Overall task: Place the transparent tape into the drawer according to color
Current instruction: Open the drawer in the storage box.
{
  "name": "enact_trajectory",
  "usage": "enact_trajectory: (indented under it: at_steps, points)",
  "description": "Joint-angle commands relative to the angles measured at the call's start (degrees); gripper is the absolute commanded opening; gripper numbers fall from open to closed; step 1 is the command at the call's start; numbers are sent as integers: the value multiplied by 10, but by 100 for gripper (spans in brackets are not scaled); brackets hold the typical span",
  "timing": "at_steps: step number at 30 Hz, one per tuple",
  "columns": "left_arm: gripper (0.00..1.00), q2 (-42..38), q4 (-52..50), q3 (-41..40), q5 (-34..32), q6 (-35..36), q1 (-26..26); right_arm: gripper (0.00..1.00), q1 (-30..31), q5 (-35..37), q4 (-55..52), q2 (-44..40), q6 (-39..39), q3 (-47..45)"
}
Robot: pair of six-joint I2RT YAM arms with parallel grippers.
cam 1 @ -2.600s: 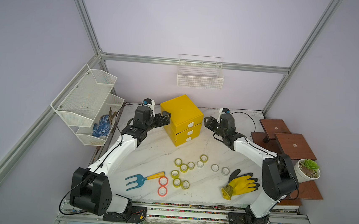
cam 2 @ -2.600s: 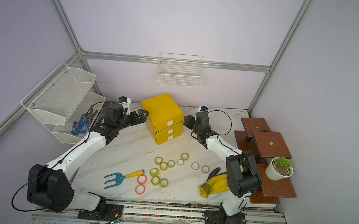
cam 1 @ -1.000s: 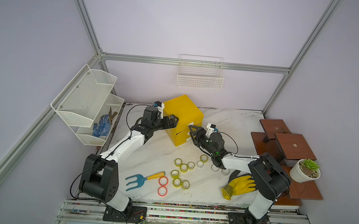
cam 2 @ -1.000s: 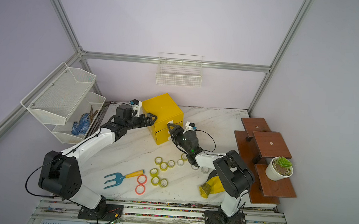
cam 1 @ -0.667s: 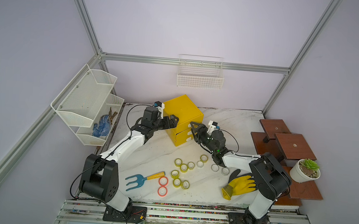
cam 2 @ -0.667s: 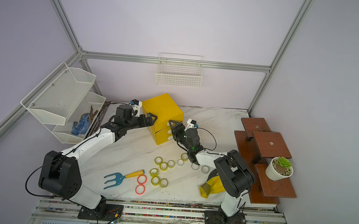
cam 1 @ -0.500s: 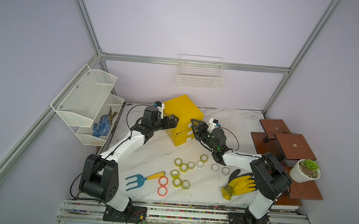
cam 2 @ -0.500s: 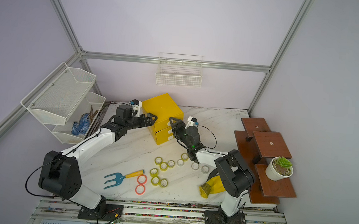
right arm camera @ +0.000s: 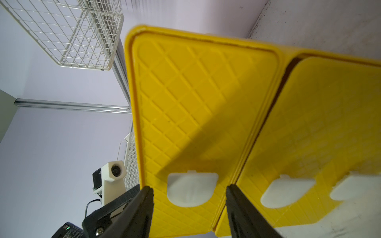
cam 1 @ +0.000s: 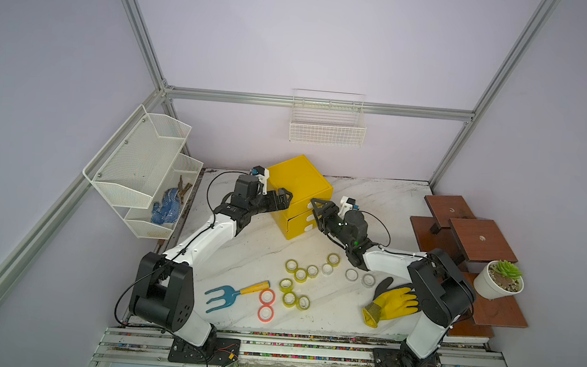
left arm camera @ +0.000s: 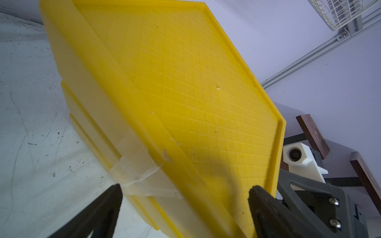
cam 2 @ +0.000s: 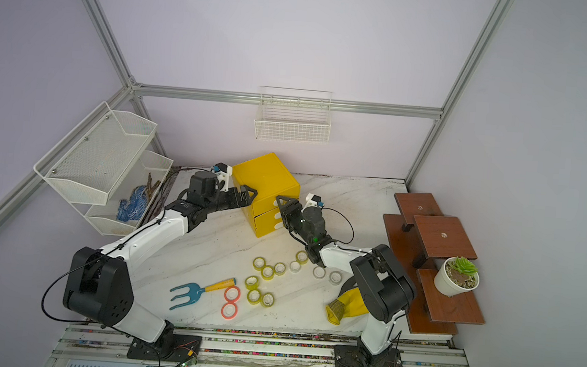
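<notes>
The transparent tape lies loose on the marble table: several yellow-green rolls (cam 1: 301, 274), three clear rolls (cam 1: 351, 275) and two pink rings (cam 1: 267, 296). Behind them stands the yellow drawer cabinet (cam 1: 300, 186) with its drawers shut. My left gripper (cam 1: 285, 195) (left arm camera: 185, 189) is open, its jaws straddling the cabinet's upper left edge. My right gripper (cam 1: 315, 206) (right arm camera: 188, 188) is open at the top drawer's front. The white handle (right arm camera: 192, 191) sits between its fingers with a gap on each side.
A blue garden fork (cam 1: 233, 292) lies left of the pink rings. A yellow glove (cam 1: 391, 305) lies by the right arm's base. A white mesh rack (cam 1: 142, 169) hangs at the left, and brown wooden steps (cam 1: 477, 238) with a potted plant (cam 1: 501, 283) stand at the right.
My right gripper has moved across from the cabinet's right side to the top drawer's handle, its jaws keeping the same gap. The left arm came onto the cabinet's edge earlier and now holds still.
</notes>
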Motion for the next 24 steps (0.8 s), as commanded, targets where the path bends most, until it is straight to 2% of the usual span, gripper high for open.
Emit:
enact_trajectory:
  at_steps: [1,16,24]
  points:
    - [99,-6,24,-5,10,7,-2,60,-5,-2,-9,13,-7,19]
    - [98,3,26,-4,17,5,-2,54,-13,-15,5,35,-21,45]
    - [98,3,26,-4,18,4,-2,41,-16,-22,20,42,-23,42]
